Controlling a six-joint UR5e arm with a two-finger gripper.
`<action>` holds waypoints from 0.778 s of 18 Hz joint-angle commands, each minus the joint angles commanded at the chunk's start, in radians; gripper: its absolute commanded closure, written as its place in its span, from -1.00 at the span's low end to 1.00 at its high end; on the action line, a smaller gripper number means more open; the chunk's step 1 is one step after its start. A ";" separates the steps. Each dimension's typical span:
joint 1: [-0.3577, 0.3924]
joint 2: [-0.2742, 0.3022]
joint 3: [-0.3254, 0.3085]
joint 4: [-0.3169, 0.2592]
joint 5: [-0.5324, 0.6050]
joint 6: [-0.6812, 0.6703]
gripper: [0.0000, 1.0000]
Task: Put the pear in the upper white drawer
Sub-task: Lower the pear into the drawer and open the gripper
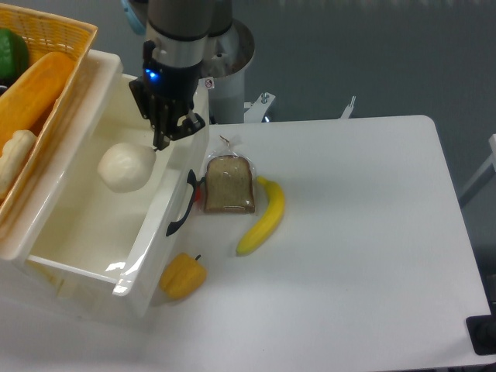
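Observation:
The pale cream pear hangs over the inside of the upper white drawer, near its right wall. My gripper points down at the pear's upper right side and is shut on the pear's top. The drawer stands pulled open, its curved black handle on the front wall facing the table. Whether the pear touches the drawer floor cannot be made out.
A bagged bread slice, a yellow banana and a yellow-orange bell pepper lie on the white table beside the drawer front. A yellow woven basket with produce sits at upper left. The arm's base column stands behind.

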 joint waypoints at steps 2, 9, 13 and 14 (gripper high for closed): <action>-0.008 -0.009 -0.002 0.003 0.003 0.000 1.00; -0.066 -0.057 0.000 0.011 0.055 0.003 0.91; -0.081 -0.066 0.000 0.011 0.057 0.003 0.83; -0.087 -0.068 0.000 0.011 0.058 0.003 0.77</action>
